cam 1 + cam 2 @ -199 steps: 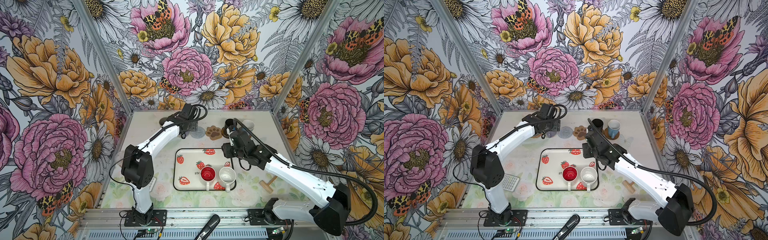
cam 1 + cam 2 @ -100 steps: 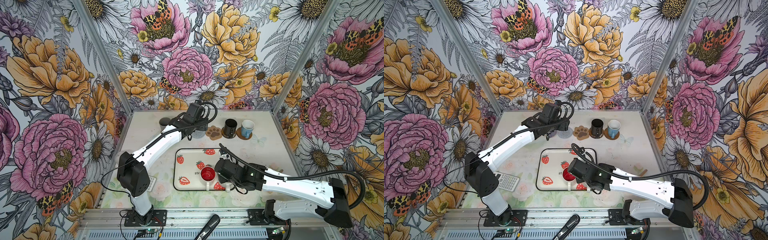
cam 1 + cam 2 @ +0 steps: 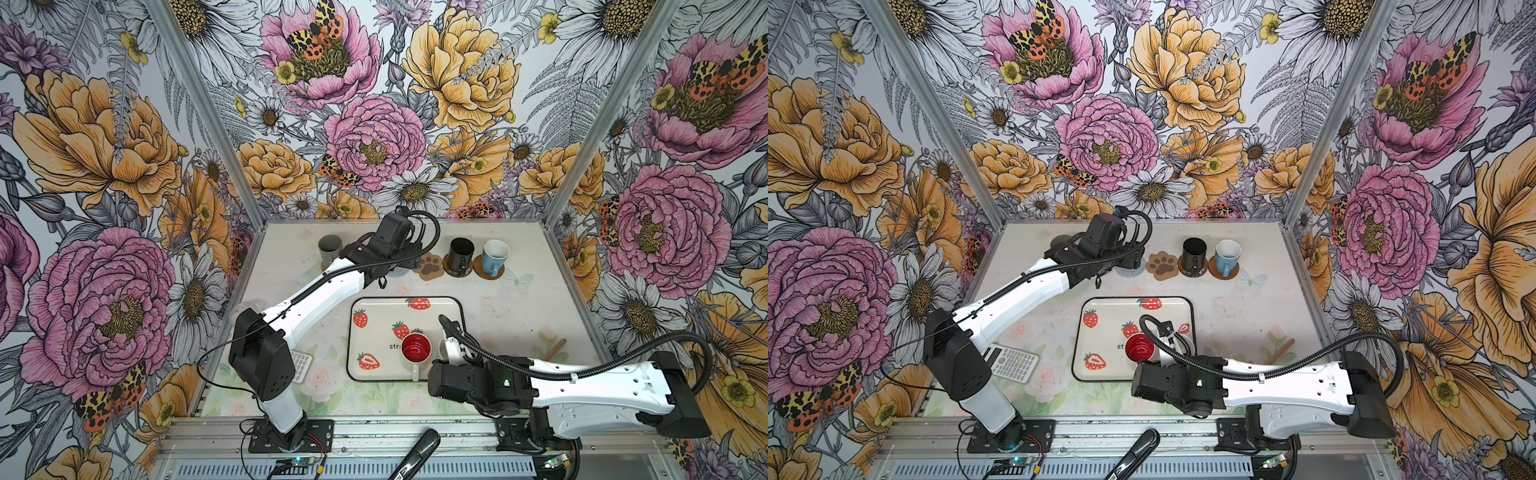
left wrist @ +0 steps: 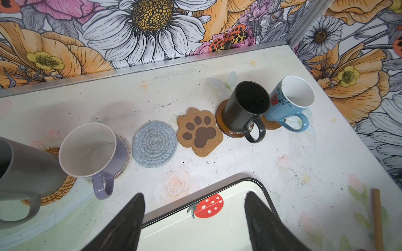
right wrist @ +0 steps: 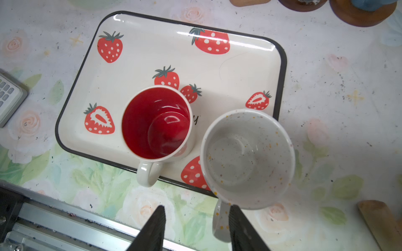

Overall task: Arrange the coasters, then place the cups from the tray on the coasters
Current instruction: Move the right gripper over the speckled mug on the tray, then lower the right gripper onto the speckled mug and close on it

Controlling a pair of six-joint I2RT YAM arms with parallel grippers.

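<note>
Speckled mug (image 5: 245, 156), at the tray (image 5: 141, 43) corner, has its handle between half-parted jaws of the right gripper (image 5: 196, 207); left gripper (image 4: 194, 194) gapes empty.

The tray (image 5: 141, 43) is white, black-rimmed, with red strawberries. The red mug (image 5: 155, 121) is white outside and glossy red inside. The speckled mug (image 5: 247, 158) is off-white with orange and dark flecks. The grey mug (image 4: 28, 171) is plain grey and the rattan coaster (image 4: 55, 194) tan. The lavender mug (image 4: 91, 150) is cream inside. The woven coaster (image 4: 154, 144) is grey-blue. The paw coaster (image 4: 199, 132) is cork-tan with dark brown pads. The black mug (image 4: 245, 108) is matt black. The blue mug (image 4: 289, 102) is white inside and bears a red flower.
</note>
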